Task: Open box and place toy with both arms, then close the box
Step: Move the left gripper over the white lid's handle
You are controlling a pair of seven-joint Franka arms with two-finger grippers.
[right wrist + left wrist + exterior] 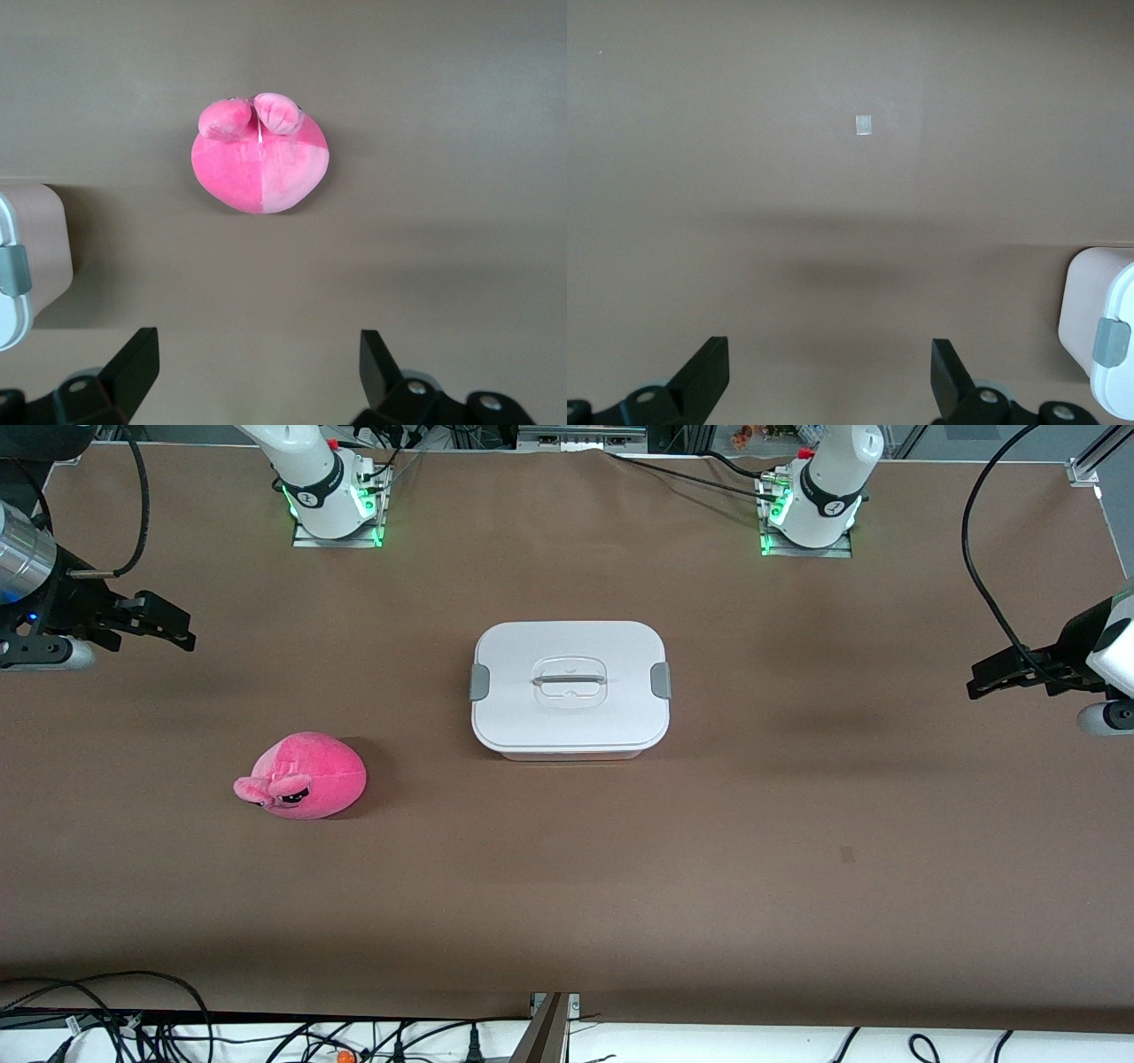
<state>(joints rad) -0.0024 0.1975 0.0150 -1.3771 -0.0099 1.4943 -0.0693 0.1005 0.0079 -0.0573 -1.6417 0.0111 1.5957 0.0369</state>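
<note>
White lid clipped shut, the box (570,689) sits mid-table in the front view, grey clips (478,682) at its 9 and 3 o'clock ends. At about 8 o'clock from it, nearer the camera and toward the right arm's end, lies the toy (304,776). The right gripper (168,624) hangs over that end of the table and the left gripper (992,676) over the other, both well apart from the box.

Left wrist view: the left gripper's fingers (709,376) are spread wide over bare brown table (833,248), with a corner of the box at about 4 o'clock.

Right wrist view: fingers (137,363) equally wide and empty, toy at 12 o'clock, box edge at 9.

Nothing is begun, I judge; opening comes first. Each arm probably needs to reach a side clip and release it before the lid lifts.
</note>
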